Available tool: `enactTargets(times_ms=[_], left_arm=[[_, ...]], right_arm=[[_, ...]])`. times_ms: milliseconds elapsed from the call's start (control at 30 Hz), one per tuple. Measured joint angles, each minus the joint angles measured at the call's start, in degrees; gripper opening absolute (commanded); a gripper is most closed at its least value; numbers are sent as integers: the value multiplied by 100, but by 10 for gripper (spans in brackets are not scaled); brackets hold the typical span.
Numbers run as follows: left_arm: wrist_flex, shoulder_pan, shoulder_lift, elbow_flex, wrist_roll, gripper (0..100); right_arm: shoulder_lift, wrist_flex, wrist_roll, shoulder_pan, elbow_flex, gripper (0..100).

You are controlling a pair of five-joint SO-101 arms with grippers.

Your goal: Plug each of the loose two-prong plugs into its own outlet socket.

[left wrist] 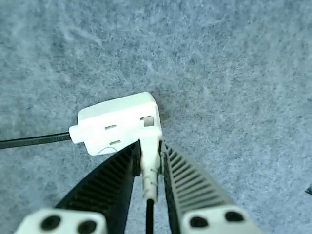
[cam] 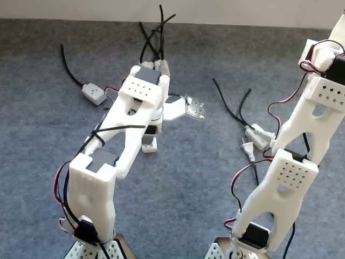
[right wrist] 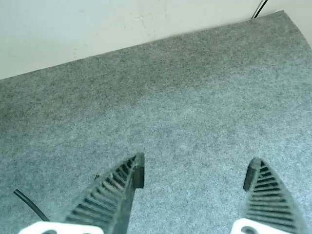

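Left of centre in the overhead view, the left hand [left wrist: 150, 147] is clamped on a plug [left wrist: 150, 165], its long axis pointing straight ahead at one end of the crosswise socket [left wrist: 114, 124], touching it.

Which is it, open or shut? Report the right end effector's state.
Open. The right end effector has its fingers wide apart in its wrist view, with bare carpet between them and nothing held.
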Motion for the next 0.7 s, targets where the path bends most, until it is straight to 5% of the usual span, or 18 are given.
enactTargets(times_ms=[700], left_arm=[[35, -519, 466, -378, -105, 7]], right_arm=[[0, 0, 0, 0, 0, 322]])
